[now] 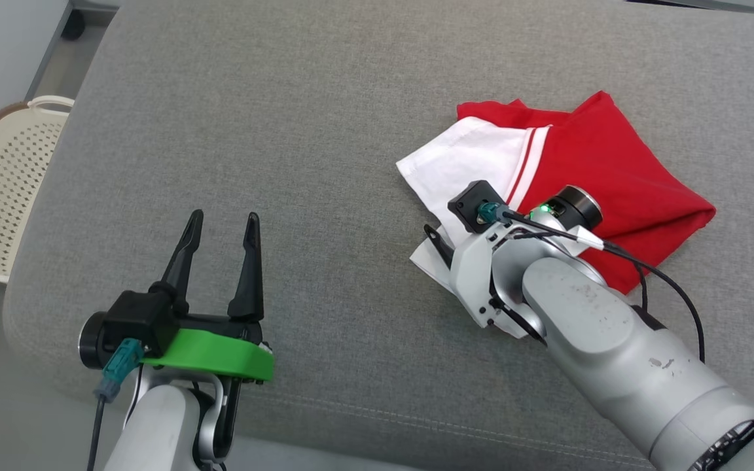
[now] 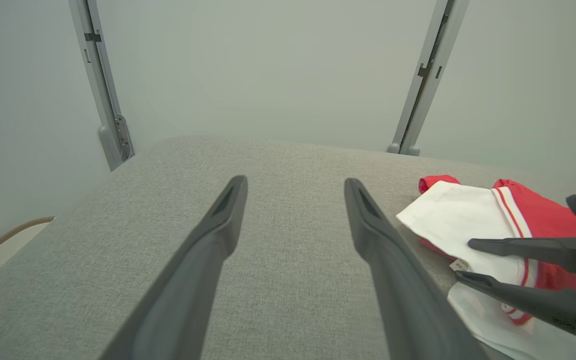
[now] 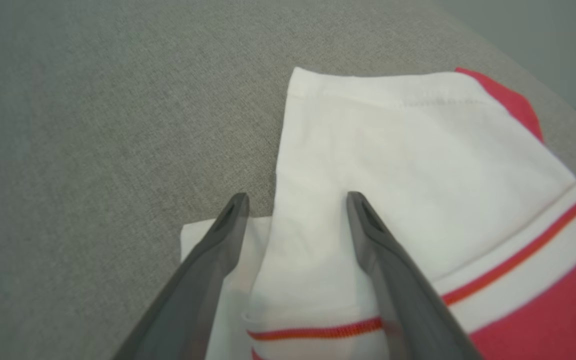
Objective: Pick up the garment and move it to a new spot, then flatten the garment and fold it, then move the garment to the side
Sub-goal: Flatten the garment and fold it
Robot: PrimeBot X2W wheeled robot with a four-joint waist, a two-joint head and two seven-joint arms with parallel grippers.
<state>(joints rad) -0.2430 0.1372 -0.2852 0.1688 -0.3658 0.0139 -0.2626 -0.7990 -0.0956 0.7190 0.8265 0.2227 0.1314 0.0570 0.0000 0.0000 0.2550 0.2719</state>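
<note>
Folded red-and-white knit garment (image 1: 612,170) on coarse grey cushion (image 1: 285,131), both pairs of tapered dark jaws apart.

No legible text, labels or numbers.

Silver forearm (image 1: 586,320), perhaps scuffed; green-bracketed black left pincer (image 1: 223,219).

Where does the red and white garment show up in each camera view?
Head view: garment right of centre on the grey cushion.
Left wrist view: garment at the right edge.
Right wrist view: garment from centre to right, beneath the right gripper.
Shared landmark: its red stripes on white.
</note>
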